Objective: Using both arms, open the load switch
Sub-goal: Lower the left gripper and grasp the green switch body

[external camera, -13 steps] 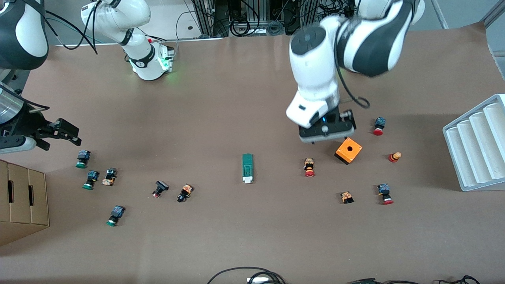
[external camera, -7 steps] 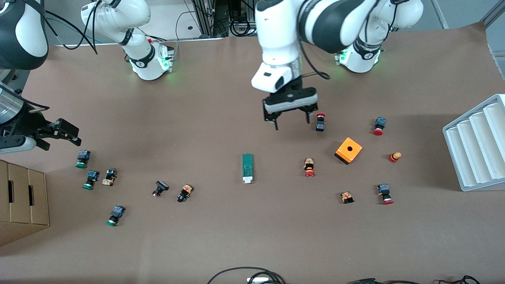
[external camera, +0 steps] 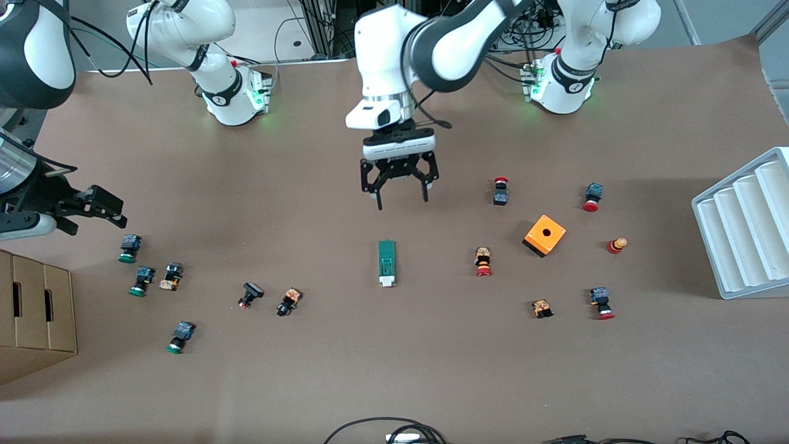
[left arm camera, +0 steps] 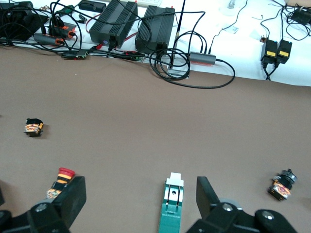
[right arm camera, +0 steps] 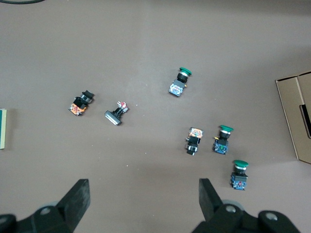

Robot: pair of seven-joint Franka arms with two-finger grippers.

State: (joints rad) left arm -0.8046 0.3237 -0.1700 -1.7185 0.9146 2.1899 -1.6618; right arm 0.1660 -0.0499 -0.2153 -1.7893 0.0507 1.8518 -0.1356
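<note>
The load switch point(external camera: 386, 263), a narrow dark-green block with a white lever end, lies flat near the table's middle. My left gripper point(external camera: 402, 200) hangs open over bare table between the switch and the arms' bases, holding nothing. In the left wrist view the load switch point(left arm camera: 171, 206) shows below the open left gripper point(left arm camera: 141, 182), closer to one finger. My right gripper point(external camera: 114, 209) waits open at the right arm's end of the table. The right gripper point(right arm camera: 143, 187) looks down on several push buttons, with the switch point(right arm camera: 2, 128) at that view's edge.
An orange cube box point(external camera: 545, 235) and red-capped push buttons point(external camera: 483, 261) lie toward the left arm's end. Green-capped buttons point(external camera: 128, 248) lie under the right gripper. A white rack point(external camera: 746, 228) and a cardboard box point(external camera: 34, 314) stand at the table's ends.
The left arm has swung from over the orange box toward the table's middle, its gripper staying open. The right arm has not moved.
</note>
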